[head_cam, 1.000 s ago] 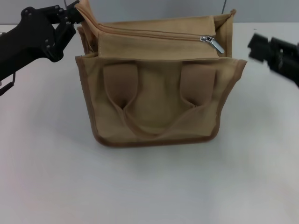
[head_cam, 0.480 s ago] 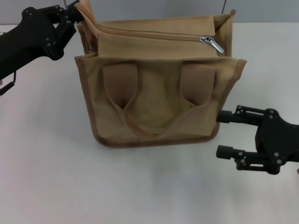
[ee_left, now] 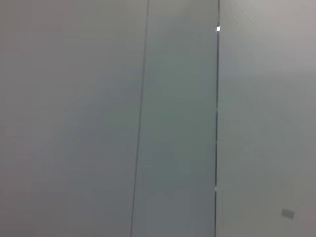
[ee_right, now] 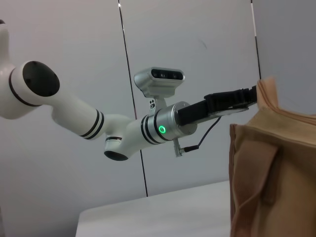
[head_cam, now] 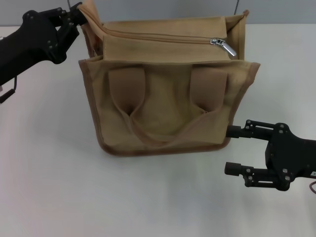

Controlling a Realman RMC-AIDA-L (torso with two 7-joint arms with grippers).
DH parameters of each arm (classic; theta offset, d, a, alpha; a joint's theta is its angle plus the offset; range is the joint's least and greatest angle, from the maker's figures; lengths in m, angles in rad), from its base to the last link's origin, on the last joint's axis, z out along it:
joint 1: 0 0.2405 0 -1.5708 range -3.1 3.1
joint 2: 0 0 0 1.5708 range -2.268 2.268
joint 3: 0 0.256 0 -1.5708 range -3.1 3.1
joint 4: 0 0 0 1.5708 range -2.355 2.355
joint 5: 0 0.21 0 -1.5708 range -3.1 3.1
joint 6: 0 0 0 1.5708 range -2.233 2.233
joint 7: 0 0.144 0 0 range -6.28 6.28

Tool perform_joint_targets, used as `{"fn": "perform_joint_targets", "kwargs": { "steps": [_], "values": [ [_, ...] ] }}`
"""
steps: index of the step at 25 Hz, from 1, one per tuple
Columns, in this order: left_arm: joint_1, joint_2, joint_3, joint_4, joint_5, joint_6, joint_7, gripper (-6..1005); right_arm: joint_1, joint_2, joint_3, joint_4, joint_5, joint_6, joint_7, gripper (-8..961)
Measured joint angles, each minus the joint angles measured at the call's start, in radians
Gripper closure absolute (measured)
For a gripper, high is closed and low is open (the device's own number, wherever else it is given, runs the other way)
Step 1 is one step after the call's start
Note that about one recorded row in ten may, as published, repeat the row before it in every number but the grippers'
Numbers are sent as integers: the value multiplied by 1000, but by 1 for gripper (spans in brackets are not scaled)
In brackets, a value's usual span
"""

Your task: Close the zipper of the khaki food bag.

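Note:
The khaki food bag (head_cam: 165,103) stands upright in the middle of the white table, its front pocket and two handle straps facing me. The zipper (head_cam: 163,36) runs along its top, with the silver slider and pull tab (head_cam: 223,45) near the bag's right end. My left gripper (head_cam: 78,14) is shut on the fabric at the bag's top left corner; the right wrist view shows it (ee_right: 249,96) pinching that corner of the bag (ee_right: 271,168). My right gripper (head_cam: 230,150) is open and empty, low beside the bag's bottom right corner, its upper finger close to the corner seam.
The white table (head_cam: 54,187) spreads in front and to both sides of the bag. A grey panelled wall (ee_left: 177,118) fills the left wrist view. My left arm's white links (ee_right: 98,123) reach in from the far side.
My right arm has come down from the upper right to the bag's bottom right corner, gripper open. The left gripper, the bag and the slider have not moved.

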Motion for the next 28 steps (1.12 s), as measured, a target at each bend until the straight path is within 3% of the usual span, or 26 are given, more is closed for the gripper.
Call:
{"fn": "perform_joint_targets", "kwargs": {
  "steps": [5, 10, 12, 14, 18, 21, 23, 28],
  "values": [
    [13, -2, 15, 7, 10, -27, -39, 866, 7, 1, 0, 2, -1, 9, 0, 222],
    [48, 33, 57, 25, 24, -19, -119, 823, 14, 4, 0, 10, -6, 18, -1, 222],
    [85, 59, 65, 75, 24, 17, -180, 758, 15, 10, 0, 11, -10, 23, -1, 222],
    [97, 69, 69, 94, 24, 33, -202, 693, 15, 12, 0, 11, -11, 24, -1, 222],
    [154, 129, 97, 142, 27, 160, -237, 518, 25, 14, 0, 16, -13, 32, -1, 222],
    [176, 156, 153, 144, 28, 233, -233, 405, 31, 15, -1, 24, -14, 35, -2, 222],
    [184, 157, 226, 144, 28, 253, -216, 368, 38, 15, -8, 35, -14, 38, -2, 222],
    [191, 108, 439, 139, 37, 243, -133, 276, 51, 17, -55, 63, -14, 57, -2, 222]
  ]
}}
